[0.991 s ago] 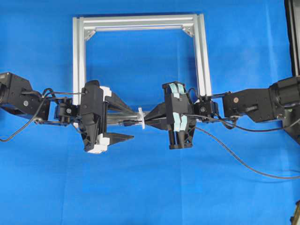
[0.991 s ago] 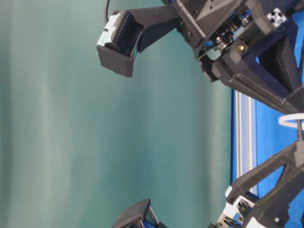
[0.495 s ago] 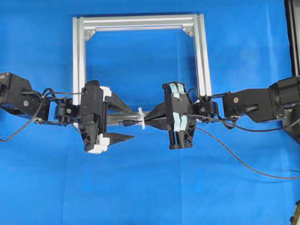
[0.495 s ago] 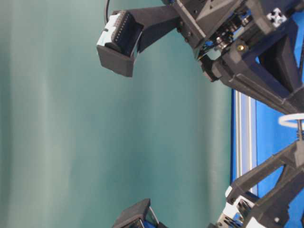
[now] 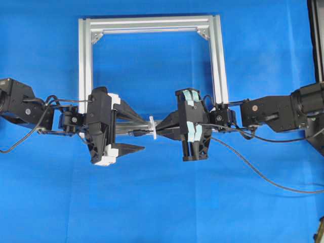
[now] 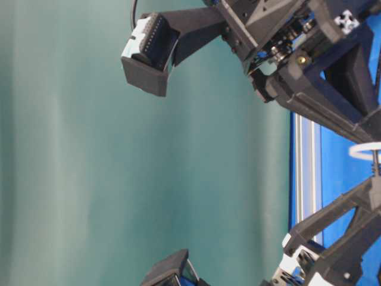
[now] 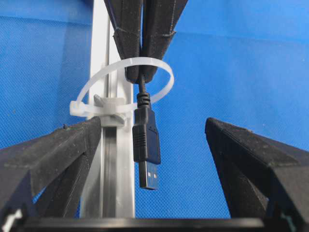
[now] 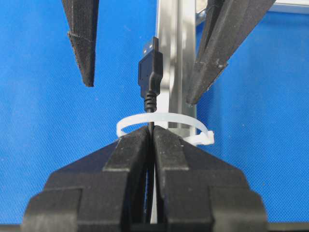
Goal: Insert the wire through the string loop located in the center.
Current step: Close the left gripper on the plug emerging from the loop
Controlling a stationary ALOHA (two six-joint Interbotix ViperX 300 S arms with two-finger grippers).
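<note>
While the arms meet over the aluminium frame [image 5: 152, 24] in the overhead view, the wire [image 5: 263, 174] is clamped by the right gripper [image 5: 158, 130]. From the left wrist, its USB plug [image 7: 146, 147] is seen passed through the string loop [image 7: 123, 87], between the spread left gripper [image 7: 154, 145] fingers.

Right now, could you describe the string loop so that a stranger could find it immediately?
Start at the silver aluminium frame on the blue table; follow its lower bar to the middle, between the two tools. There stands the string loop, a thin whitish zip-tie ring clipped to the bar. Unlike the metal corner brackets, it is translucent plastic, with the wire passing through it.
</note>
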